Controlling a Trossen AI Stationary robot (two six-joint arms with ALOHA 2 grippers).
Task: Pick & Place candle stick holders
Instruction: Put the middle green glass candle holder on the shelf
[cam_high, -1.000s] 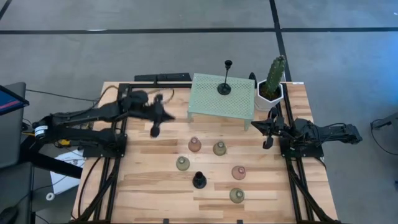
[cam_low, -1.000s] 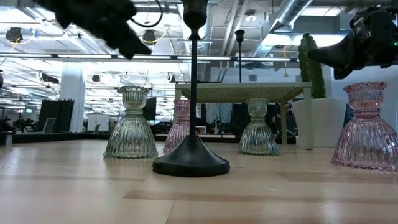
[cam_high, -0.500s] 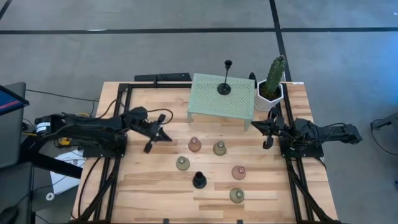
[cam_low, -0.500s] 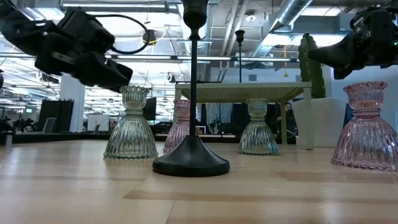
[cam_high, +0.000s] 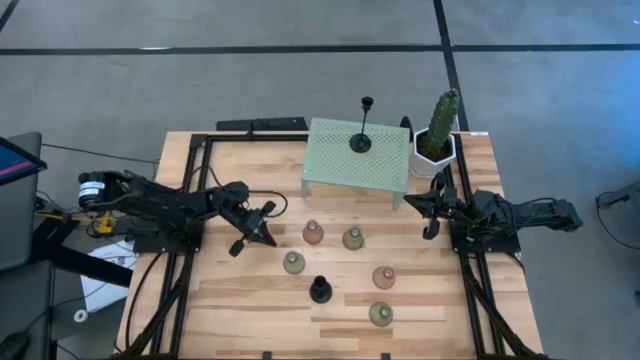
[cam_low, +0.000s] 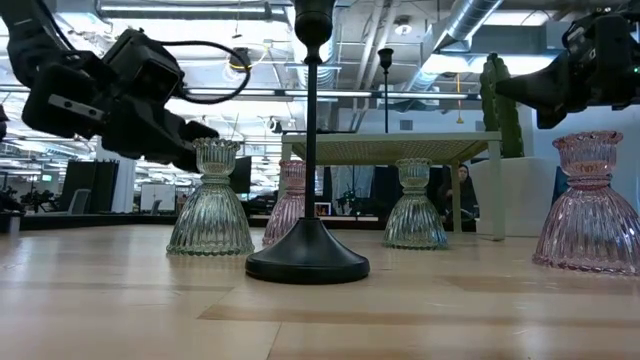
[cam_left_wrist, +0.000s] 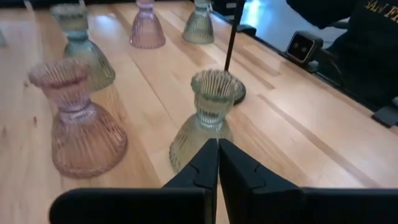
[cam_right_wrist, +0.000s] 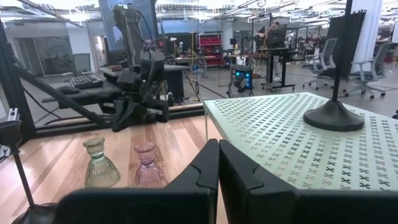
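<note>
Left gripper (cam_high: 256, 231) closed above wooden table (cam_high: 230, 300)

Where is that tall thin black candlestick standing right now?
In the high view, one tall thin black candlestick on a round base stands on the mint-green mesh stand at the table's far edge, beside the white-potted green cactus.

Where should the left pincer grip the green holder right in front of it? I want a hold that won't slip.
Probably at the narrow waist of the green holder, between its ribbed cup and flared skirt, where the fingers can close around it and sit under the cup. Come from the left pincer's own side: it is upright, and the pink holder stands beside it, apart.
</note>
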